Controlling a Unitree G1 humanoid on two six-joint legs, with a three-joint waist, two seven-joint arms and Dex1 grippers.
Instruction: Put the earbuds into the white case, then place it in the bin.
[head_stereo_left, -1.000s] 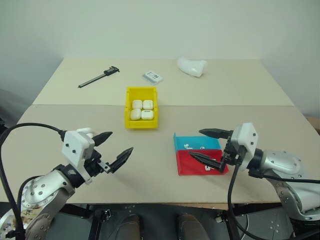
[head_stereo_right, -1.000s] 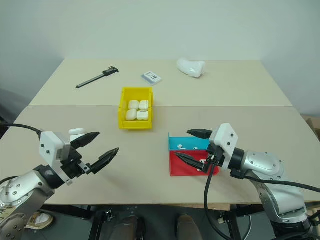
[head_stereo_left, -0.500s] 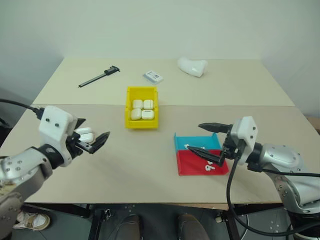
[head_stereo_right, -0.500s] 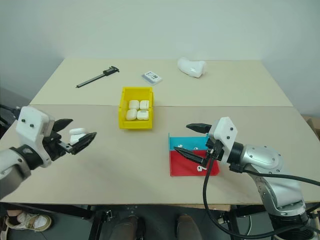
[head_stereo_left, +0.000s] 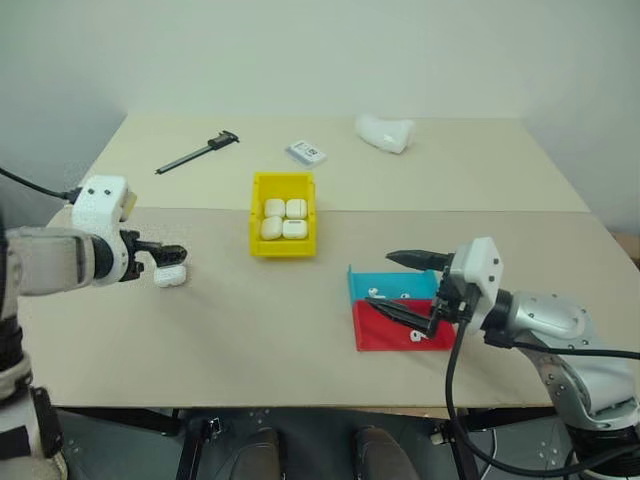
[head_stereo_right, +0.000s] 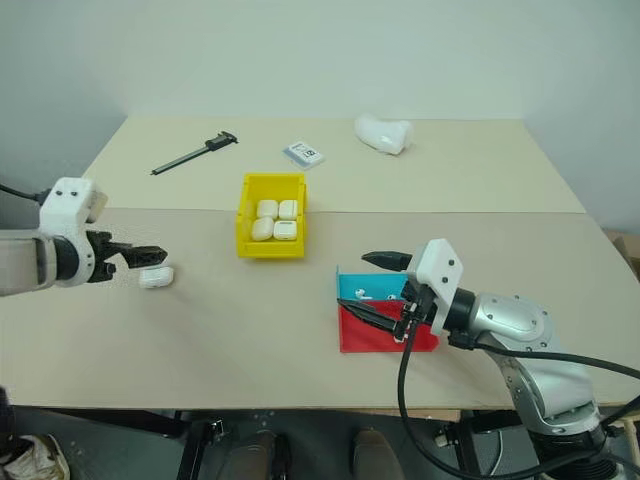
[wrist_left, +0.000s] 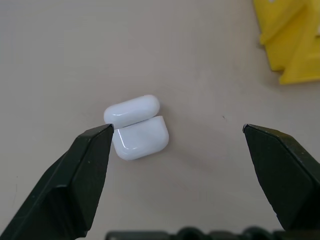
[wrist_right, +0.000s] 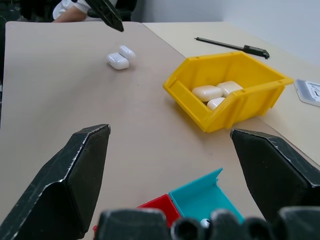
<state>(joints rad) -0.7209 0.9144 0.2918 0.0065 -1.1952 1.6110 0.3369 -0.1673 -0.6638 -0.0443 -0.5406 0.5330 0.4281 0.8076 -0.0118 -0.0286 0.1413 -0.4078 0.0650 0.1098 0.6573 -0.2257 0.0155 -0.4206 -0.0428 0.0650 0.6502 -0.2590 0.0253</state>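
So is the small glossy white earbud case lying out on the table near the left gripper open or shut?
Open. The small glossy white earbud case lies on the table with its hinged lid swung back beside the body.

You see the white case (wrist_left: 136, 127) lying open on the desk (head_stereo_left: 300, 320), lid tipped back. The yellow bin (head_stereo_left: 282, 215) stands upright, holding four closed cases. Earbuds (head_stereo_left: 418, 335) sit in the trays.

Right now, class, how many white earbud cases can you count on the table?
5: four closed in the yellow bin, and one open white case on the table by the left hand. Others may be hidden.
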